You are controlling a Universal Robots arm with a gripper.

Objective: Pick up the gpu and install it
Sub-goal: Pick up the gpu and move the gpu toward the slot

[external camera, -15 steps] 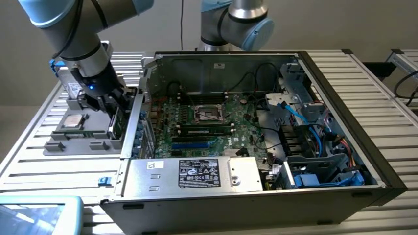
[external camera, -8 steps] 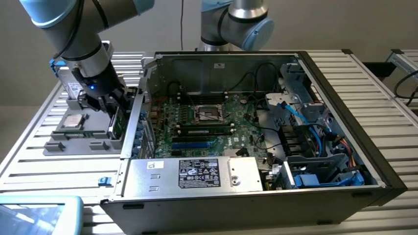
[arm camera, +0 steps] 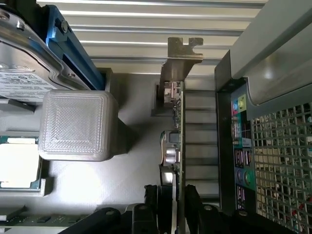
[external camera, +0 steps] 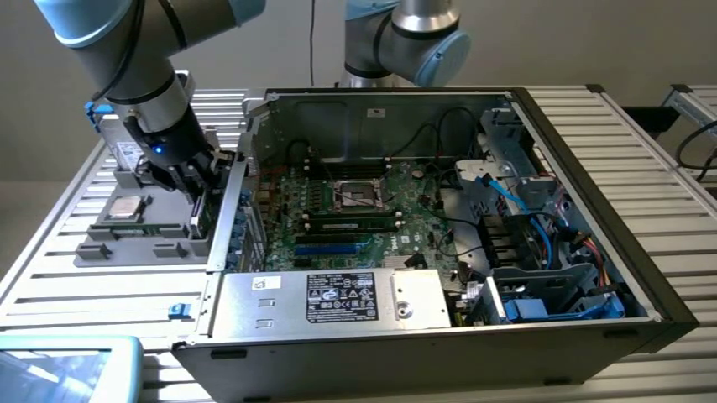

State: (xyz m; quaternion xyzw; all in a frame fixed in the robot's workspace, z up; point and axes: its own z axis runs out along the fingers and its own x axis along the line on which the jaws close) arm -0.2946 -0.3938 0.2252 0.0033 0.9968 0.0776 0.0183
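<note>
Closest to the camera in the exterior view is the open computer case (external camera: 627,332), with the power supply (external camera: 336,298) along its near side. A bit farther back, on the exterior view's left, a grey holder (external camera: 107,248) sits on the table (external camera: 79,294). The gpu (arm camera: 178,141) stands on edge in that holder, just beside the case's outer wall, with its silver bracket (arm camera: 181,56) at the end away from the gripper (arm camera: 173,214).

The gripper is down over the card — fingers (arm camera: 195,210) apart, one on each face, not visibly pinching.

My guess is it's light and stiff but fragile, with little parts poking out of the board face. I'd squeeze the flat faces gently near the upper edge, not the bracket or the connector edge. The green board looks thin, so it could slip.

Farther in, the motherboard (external camera: 336,206) lies flat in the case.
</note>
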